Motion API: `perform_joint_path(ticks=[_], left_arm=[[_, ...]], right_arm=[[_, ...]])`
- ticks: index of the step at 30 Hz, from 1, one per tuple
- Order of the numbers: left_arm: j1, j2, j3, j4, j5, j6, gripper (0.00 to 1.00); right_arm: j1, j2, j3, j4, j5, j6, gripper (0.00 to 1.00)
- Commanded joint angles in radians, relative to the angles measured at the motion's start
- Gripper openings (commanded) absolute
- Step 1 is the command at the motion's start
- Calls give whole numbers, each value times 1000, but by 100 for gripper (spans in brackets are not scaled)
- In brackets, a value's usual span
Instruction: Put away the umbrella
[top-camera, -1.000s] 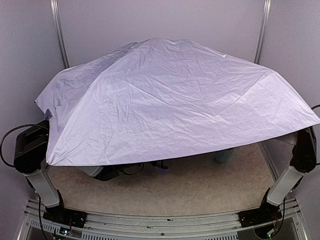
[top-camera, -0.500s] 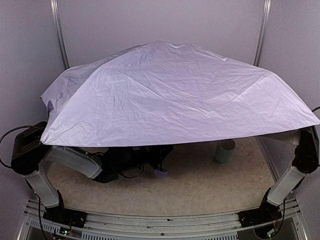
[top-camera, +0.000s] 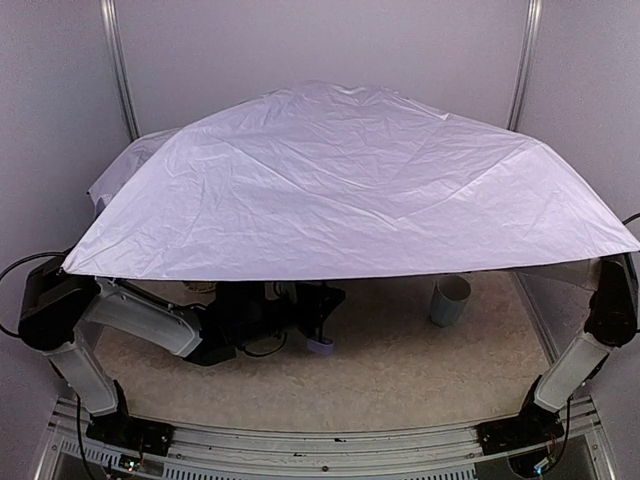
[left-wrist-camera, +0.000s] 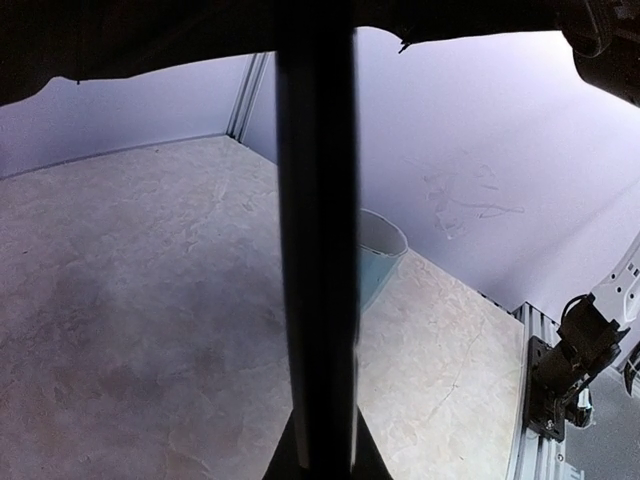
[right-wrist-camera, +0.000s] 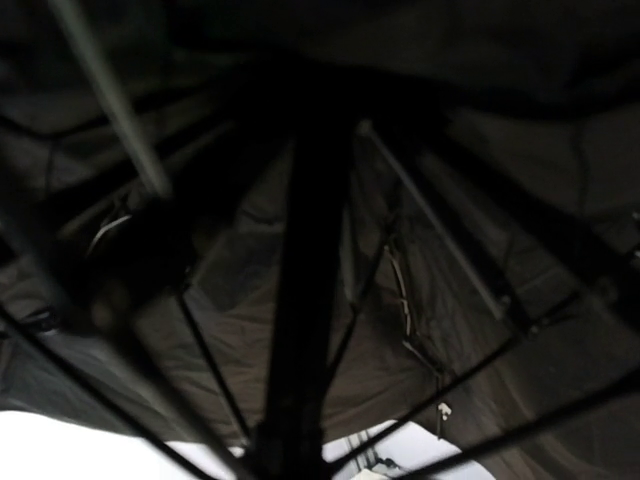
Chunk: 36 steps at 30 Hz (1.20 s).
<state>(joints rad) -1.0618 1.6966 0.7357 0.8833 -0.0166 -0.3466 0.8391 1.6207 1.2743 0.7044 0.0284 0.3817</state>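
The open umbrella's pale lavender canopy (top-camera: 350, 190) spans most of the top view. Its small lavender handle knob (top-camera: 322, 346) hangs just above the table. My left gripper (top-camera: 318, 308) reaches in under the canopy and is shut on the thin black shaft (left-wrist-camera: 318, 240), which rises from between its jaws (left-wrist-camera: 320, 455). In the right wrist view the black shaft (right-wrist-camera: 305, 280), ribs and black lining (right-wrist-camera: 250, 300) fill the frame. The shaft runs up from my right gripper (right-wrist-camera: 290, 455), which is part open. The canopy hides the right gripper in the top view.
A light blue cup (top-camera: 450, 300) stands on the beige table (top-camera: 400, 370) at the right, under the canopy edge; it also shows in the left wrist view (left-wrist-camera: 378, 255). Grey walls and metal posts (top-camera: 118, 60) close in the back and sides.
The canopy's near left edge has lifted and tilted up. That uncovers my left arm, the handle knob and the cup. The right arm has stayed in place.
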Motion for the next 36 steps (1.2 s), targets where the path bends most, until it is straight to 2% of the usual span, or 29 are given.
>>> perform_joint_path(ticks=[1,4,7,14,20,23,30,36], left_arm=[[-3,-59,10,93,-18,61,0],[-3,-56,11,91,-20,59,0],[-3,-52,11,91,-19,58,0],[9,-69,11,90,-8,52,0],[80,-165,-12,98,11,63,0],[113,-230,-21,99,6,91,0],[143,-328,-9,142,-8,146,0],[148,-290,24,176,-1,151,0]], right_arm=[[-12,-7,9,-45,23,-14,40],[-12,-6,10,-50,26,-19,39],[-12,-12,11,-53,34,-28,21],[-12,-8,37,-111,19,-53,3],[4,61,156,-336,-161,-156,4],[36,98,173,-429,-180,-234,5],[74,168,124,-472,-228,-241,7],[105,236,124,-504,-215,-236,11]])
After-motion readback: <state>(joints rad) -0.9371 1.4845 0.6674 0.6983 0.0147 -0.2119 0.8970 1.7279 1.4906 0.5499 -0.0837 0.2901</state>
